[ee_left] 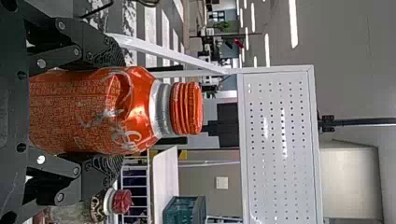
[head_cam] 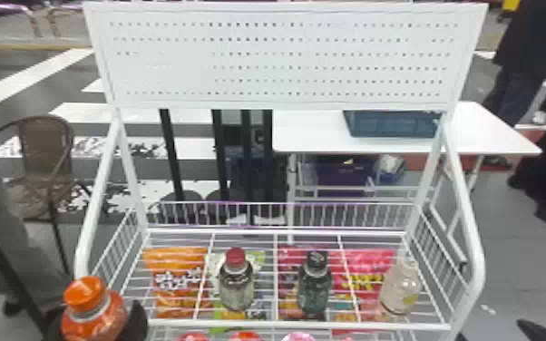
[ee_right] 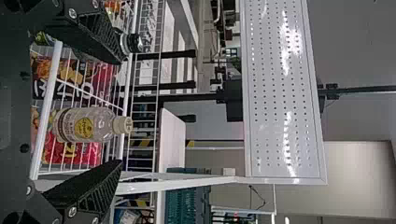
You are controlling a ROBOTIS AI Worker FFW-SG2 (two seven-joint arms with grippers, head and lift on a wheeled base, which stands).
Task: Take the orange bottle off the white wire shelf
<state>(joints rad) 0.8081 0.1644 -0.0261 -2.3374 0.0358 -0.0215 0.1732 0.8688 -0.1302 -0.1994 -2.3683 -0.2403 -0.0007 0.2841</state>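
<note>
**Orange bottle gripped at the shelf's eight o'clock**

The orange bottle [head_cam: 93,313] is seen upright, with a ribbed orange cap [ee_left: 187,108] and a silvery band around the neck. Its rounded shoulders are glossy, and its orange body is covered with fine print and loose white lettering. The base is hidden.

The bottle is held in the left gripper [head_cam: 98,317]: its body is clamped between the two black fingers, one against each side, below the shoulders. The neck and cap are left sticking out past the fingertips. By the head view, with twelve o'clock at the shelf's far side, the bottle is placed at about eight o'clock from the middle of the white wire shelf [head_cam: 299,324], by the near corner. Its height above the shelf cannot be judged.

The right gripper [head_cam: 489,328] is found at about four o'clock, its fingers spread and nothing held.

On the shelf, a red-capped bottle [head_cam: 236,283] is stood at nine o'clock; at three o'clock come a dark bottle [head_cam: 314,288] and, farther out, a clear bottle [head_cam: 399,290]. Colourful packets [head_cam: 177,276] are seen beneath the wires.
</note>
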